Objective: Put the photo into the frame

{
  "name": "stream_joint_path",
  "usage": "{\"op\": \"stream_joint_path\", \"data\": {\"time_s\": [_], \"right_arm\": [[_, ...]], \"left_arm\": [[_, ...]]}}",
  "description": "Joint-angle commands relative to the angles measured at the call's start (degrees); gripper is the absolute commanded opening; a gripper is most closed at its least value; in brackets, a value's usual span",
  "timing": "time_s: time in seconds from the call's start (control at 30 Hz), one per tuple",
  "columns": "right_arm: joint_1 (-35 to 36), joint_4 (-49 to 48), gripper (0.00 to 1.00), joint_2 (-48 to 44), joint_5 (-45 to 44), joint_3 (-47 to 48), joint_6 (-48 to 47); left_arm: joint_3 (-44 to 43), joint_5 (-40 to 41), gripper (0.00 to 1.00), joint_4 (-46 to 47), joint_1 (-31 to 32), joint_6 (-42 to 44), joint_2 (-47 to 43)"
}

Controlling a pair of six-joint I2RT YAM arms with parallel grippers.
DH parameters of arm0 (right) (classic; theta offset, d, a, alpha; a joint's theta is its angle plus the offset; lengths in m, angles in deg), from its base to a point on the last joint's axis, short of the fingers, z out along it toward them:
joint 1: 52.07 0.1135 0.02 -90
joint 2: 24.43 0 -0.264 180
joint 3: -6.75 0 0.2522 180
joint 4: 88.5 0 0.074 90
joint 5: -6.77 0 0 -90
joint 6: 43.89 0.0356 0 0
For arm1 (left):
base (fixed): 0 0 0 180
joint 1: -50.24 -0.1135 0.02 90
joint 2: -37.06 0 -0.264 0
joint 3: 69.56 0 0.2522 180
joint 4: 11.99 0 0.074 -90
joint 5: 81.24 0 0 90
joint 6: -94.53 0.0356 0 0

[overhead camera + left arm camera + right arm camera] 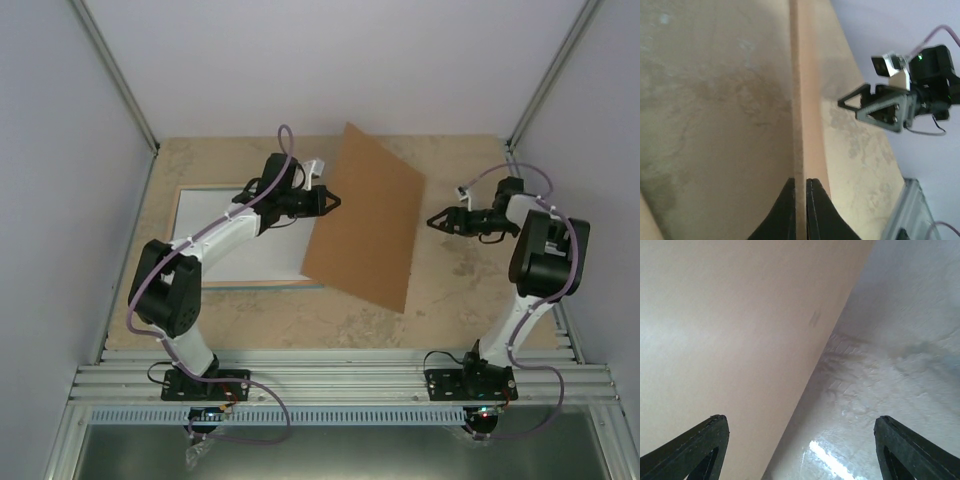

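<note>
My left gripper (333, 200) is shut on the left edge of a brown hardboard panel (370, 215), which hangs tilted over the table's middle. In the left wrist view the two fingertips pinch the thin panel edge (799, 100) at the left gripper (800, 182). The frame (250, 285) lies flat at the left under the left arm, with a thin tan rim around a white inside. My right gripper (432, 222) stands open just right of the panel, not touching it; its wrist view shows the panel (730, 330) ahead of the wide-apart right gripper (800, 425). The photo is out of view.
The beige mottled table (460, 290) shows to the right of the panel and in front of it. White enclosure walls (60, 150) stand on both sides and at the back. A metal rail (330, 375) with the arm bases runs along the near edge.
</note>
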Motion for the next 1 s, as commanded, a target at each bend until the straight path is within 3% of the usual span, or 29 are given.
{"op": "stream_joint_path", "data": {"time_s": [0.0, 0.3, 0.43, 0.53, 0.63, 0.77, 0.97], "right_arm": [[-1.73, 2.49, 0.81, -2.84, 1.12, 1.75, -1.16], [-9.44, 1.15, 0.9, -9.68, 6.97, 7.42, 9.45], [-14.15, -1.66, 0.97, -13.34, 9.81, 11.39, 16.9], [-15.85, -4.95, 0.98, -15.81, 9.14, 12.46, 25.81], [-15.88, -7.97, 0.98, -18.75, 7.54, 11.37, 35.1], [-15.48, -14.76, 0.98, -22.93, 15.86, 7.16, 46.05], [-8.1, -17.79, 0.98, -28.55, 23.44, 1.07, 54.98]], "left_arm": [[-2.3, -0.27, 0.0, -2.3, 0.18, 4.71, -2.48], [-19.37, 4.83, 0.0, -9.01, 0.63, 18.96, -4.09], [-30.53, 10.44, 0.0, -14.24, 1.76, 35.88, -4.49], [-32.62, 15.58, 0.0, -16.31, 2.24, 51.53, -6.86], [-27.72, 20.02, 0.0, -15.2, 2.83, 69.97, -11.04], [-13.02, 25.96, 0.0, -6.29, 4.27, 90.66, -19.43], [6.88, 29.36, 0.0, 8.31, 4.95, 112.83, -28.28]]}}
